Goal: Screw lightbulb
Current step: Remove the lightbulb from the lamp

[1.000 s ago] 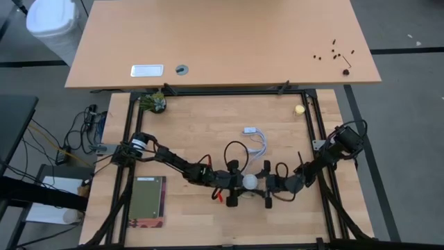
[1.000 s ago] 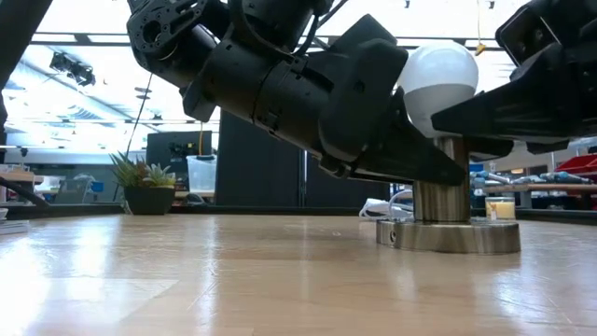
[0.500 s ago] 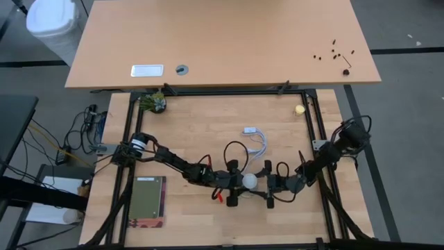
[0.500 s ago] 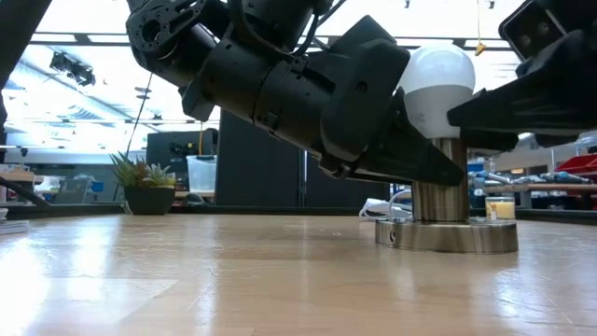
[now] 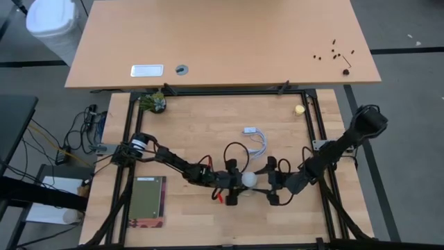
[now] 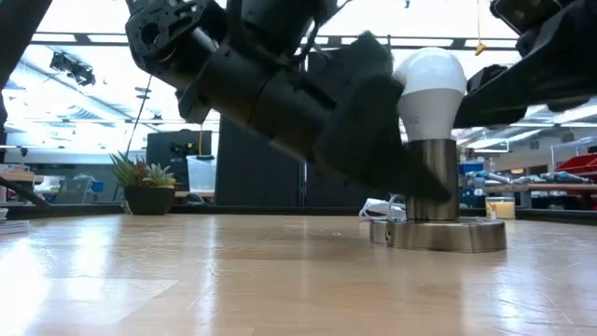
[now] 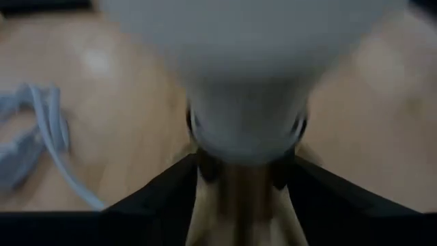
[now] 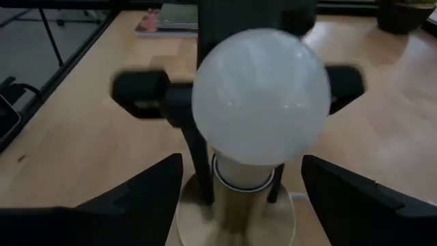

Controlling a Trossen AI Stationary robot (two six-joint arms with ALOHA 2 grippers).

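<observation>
The white frosted lightbulb (image 5: 248, 180) stands upright, its neck (image 8: 242, 176) sunk in the brass post (image 6: 431, 177) of a socket whose disc base (image 6: 448, 235) lies on the table. My left gripper (image 5: 237, 183) reaches in from the table's left, its fingers opening around that post below the bulb. My right gripper (image 5: 270, 183) stands open just right of the bulb (image 8: 259, 96). Its fingers are wide apart on either side, clear of the glass. My left gripper has the socket's brass post (image 7: 239, 205) between its two fingers, just under the bulb's neck. The fingers (image 7: 174, 195) come from the table's left, slanting a little downward, and lie across the post. The socket stands upright with its disc base on the table.
A white cord with a small adapter (image 5: 255, 137) lies just beyond the socket. A potted plant (image 5: 154, 103) and a small yellowish candle jar sit at the far corners. A green book (image 5: 148, 201) lies near left. A second table (image 5: 222, 42) stands beyond.
My right gripper has come off the bulb, rising and drawing back toward the table's right edge. The socket with the bulb has shifted slightly on the table. My left gripper shows blurred at the post.
</observation>
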